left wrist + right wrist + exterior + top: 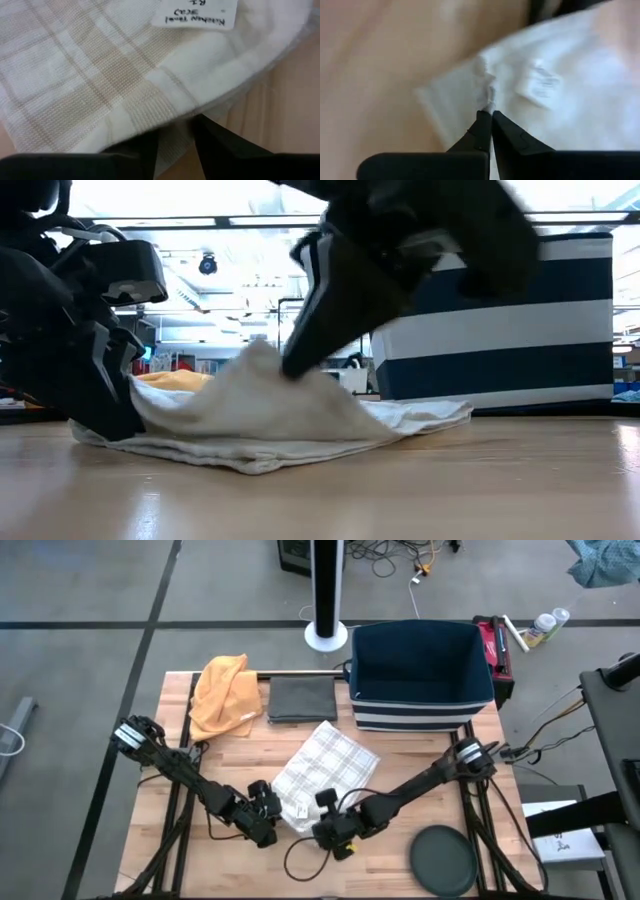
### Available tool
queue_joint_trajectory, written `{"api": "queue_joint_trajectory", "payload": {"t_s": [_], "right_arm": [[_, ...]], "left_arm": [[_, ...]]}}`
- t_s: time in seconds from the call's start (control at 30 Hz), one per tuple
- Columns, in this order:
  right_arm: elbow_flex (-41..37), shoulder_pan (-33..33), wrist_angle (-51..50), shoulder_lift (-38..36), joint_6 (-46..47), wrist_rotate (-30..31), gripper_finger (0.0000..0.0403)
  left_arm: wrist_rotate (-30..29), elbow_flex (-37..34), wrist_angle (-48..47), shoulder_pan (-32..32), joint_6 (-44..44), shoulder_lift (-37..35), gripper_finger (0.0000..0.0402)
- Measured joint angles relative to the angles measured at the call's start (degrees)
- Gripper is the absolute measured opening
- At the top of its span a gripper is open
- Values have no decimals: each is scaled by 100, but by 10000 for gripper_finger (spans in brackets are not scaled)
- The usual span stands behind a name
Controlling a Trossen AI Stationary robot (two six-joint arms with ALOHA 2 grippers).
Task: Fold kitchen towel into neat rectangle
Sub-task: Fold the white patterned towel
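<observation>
The white, beige-checked kitchen towel point(322, 772) lies crumpled on the wooden table, its underside on the boards and its sewn label point(195, 15) facing up. My left gripper point(268, 812) is at the towel's near left edge, part open around the hem. Just right of it my right gripper point(326, 816) is shut on a small tuft of cloth, which it draws up into a peak point(262, 358) in the low view. The towel's far part point(420, 415) stays flat. My left gripper has the towel's hemmed near edge point(172, 131) between its two fingers, slanting down from the table's left. The edge lies low, just over the boards, and the cloth spreads away from the fingers. One layer or several, I cannot tell. My right gripper pinches a small raised fold of the towel point(489, 96) at the free ends of its two fingers, near the label point(540, 85). The fingers slant down from the table's right. The cloth rises to them as a tent while the rest lies on the table.
At the back stand a navy bin with white stripes point(420, 675), a folded grey cloth point(300, 698) and a bunched orange cloth point(225, 695). A dark round disc point(445, 860) lies at the near right, and a black cable loop point(300, 858) by the near edge.
</observation>
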Motion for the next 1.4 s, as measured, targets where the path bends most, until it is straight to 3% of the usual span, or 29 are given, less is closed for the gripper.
{"api": "queue_joint_trajectory", "payload": {"t_s": [0.17,0.23,0.4,0.57,0.73,0.93,1.2,1.3,1.4], "right_arm": [[410,-255,-455,-258,-1269,1351,2],[564,-427,-364,-320,-1811,1595,2],[884,-882,-204,-342,-2586,1460,2],[844,-1196,0,-343,-2614,904,2],[690,-1208,-18,-343,-2630,744,2],[686,-1321,351,-343,-3497,1891,2],[688,-1792,1836,-343,-4979,2606,2],[688,-1816,1850,-352,-4822,2553,2],[690,-1675,1288,-384,-4088,1962,2]], "left_arm": [[0,0,-4,0,5,-2,122],[0,0,-1,0,3,-2,123],[-2,0,5,-4,-51,-2,118],[-4,0,0,-7,-53,-2,110],[-36,2,-198,-13,-48,-17,115],[-42,4,-238,-13,82,-17,127],[-37,4,-236,-13,87,-17,125],[-32,4,-238,-13,63,-17,120],[-30,4,-240,-13,55,-17,116]]}}
